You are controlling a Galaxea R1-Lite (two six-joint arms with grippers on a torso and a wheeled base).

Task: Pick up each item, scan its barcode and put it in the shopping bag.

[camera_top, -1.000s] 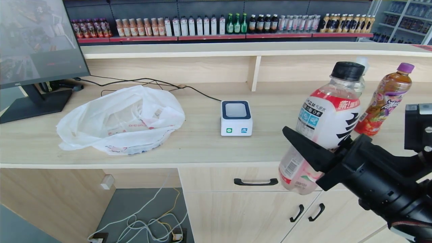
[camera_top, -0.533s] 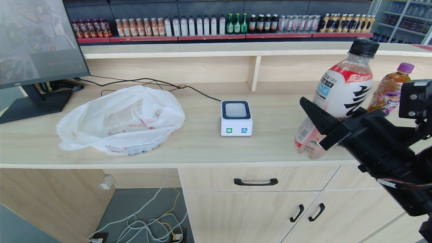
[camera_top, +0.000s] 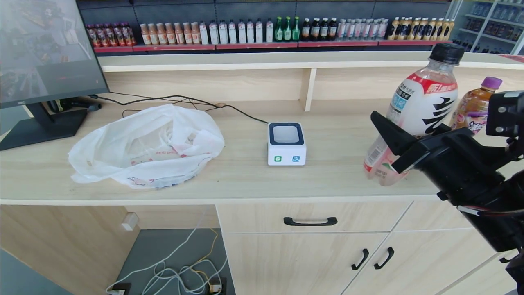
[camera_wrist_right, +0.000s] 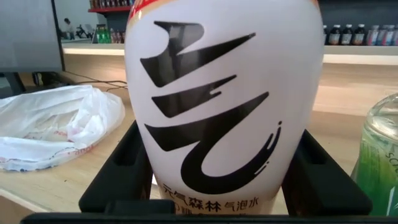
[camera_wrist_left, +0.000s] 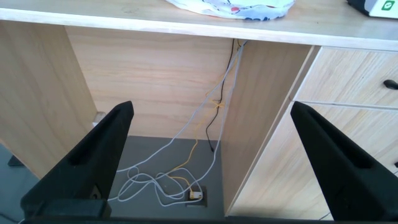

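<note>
Plastic bottle (camera_top: pixel 425 102) | round, glossy | clamped in right claw (camera_top: pixel 407 125)

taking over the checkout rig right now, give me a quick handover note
Right hand: shut on the white-label bottle, held tilted above the right end of the counter, to the right of the scanner.
Left hand: open, holding nothing, low in front of the counter.
Shopping bag: lying open on the counter, left of the scanner; what it holds is unclear.
Done: this bottle is picked up.
Left: show its barcode to the scanner, bag it, then handle the purple-capped bottle and the green bottle at the right end.
</note>
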